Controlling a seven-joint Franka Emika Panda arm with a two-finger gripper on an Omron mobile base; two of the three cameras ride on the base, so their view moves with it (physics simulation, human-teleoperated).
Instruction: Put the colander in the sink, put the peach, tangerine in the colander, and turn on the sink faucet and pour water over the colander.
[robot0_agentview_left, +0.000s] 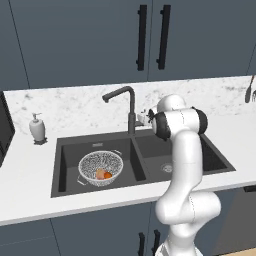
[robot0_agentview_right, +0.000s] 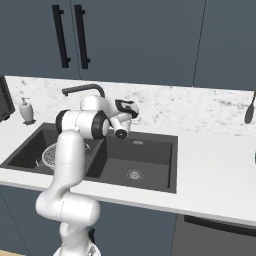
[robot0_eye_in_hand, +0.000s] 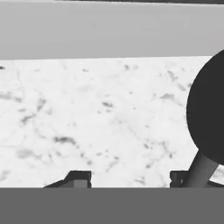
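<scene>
dark grey sink (robot0_agentview_left: 65, 150), silvery-white mesh colander (robot0_agentview_left: 100, 167) with a bright orange tangerine (robot0_agentview_left: 107, 175) and paler pinkish peach (robot0_agentview_left: 100, 173), white marbled worktop (robot0_agentview_left: 30, 170), black faucet (robot0_agentview_left: 125, 102)

The end effector (robot0_eye_in_hand: 130, 178) faces a marbled wall (robot0_eye_in_hand: 96, 118), the dark faucet (robot0_eye_in_hand: 209, 122) at right.

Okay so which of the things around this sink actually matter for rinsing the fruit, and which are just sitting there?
Part of the job:
colander in the left basin
sink
peach in the colander
tangerine in the colander
sink faucet

Just lying about:
soap dispenser on the counter left of the sink
utensil at the far right by the wall
</scene>
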